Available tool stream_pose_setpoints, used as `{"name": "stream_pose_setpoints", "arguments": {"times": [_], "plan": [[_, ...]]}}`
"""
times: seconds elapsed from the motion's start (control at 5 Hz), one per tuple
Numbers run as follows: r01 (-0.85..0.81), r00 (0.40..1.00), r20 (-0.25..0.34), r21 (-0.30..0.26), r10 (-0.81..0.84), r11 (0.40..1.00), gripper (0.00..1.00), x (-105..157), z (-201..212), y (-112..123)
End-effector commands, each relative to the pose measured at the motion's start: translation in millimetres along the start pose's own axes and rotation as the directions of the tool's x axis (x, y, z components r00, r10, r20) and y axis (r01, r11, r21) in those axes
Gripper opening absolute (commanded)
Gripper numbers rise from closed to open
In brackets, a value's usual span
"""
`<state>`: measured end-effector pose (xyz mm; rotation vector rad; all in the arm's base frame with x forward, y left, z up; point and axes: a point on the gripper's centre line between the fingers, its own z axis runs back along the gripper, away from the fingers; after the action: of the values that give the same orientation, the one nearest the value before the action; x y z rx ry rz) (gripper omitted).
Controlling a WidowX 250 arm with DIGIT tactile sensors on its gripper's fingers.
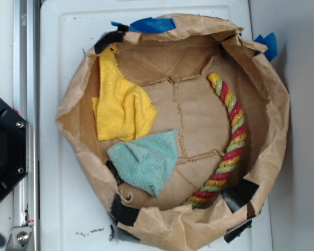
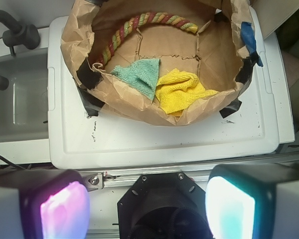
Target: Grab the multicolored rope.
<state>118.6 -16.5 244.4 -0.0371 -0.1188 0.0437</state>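
The multicolored rope (image 1: 235, 130), twisted from red, yellow and light-green strands, curves along the right inner wall of a brown paper bag (image 1: 277, 104). Its yellow tip points to the back. In the wrist view the rope (image 2: 139, 21) arcs along the far side of the bag (image 2: 124, 107). My gripper (image 2: 147, 211) is open, its two glowing pads wide apart with nothing between them. It hangs over the black robot base (image 2: 159, 209), well outside the bag and far from the rope. The exterior view does not show the gripper.
A yellow cloth (image 1: 123, 107) and a teal cloth (image 1: 146, 159) lie in the bag's left half. The bag stands on a white lid (image 1: 57, 52). A grey sink basin (image 2: 17, 99) lies beside the lid. Black and blue tape patches the bag's rim.
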Motion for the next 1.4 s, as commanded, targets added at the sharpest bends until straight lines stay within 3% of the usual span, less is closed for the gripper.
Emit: {"name": "stream_pose_setpoints", "arguments": {"times": [0.0, 1.0, 1.2], "plan": [[0.0, 1.0, 0.0, 0.0, 0.0, 1.0, 1.0, 0.0, 0.0, 0.0], [0.0, 1.0, 0.0, 0.0, 0.0, 1.0, 1.0, 0.0, 0.0, 0.0], [-0.056, 0.998, 0.022, 0.003, 0.056, 0.998, 1.0, 37.9, -2.6, -13.4]]}}
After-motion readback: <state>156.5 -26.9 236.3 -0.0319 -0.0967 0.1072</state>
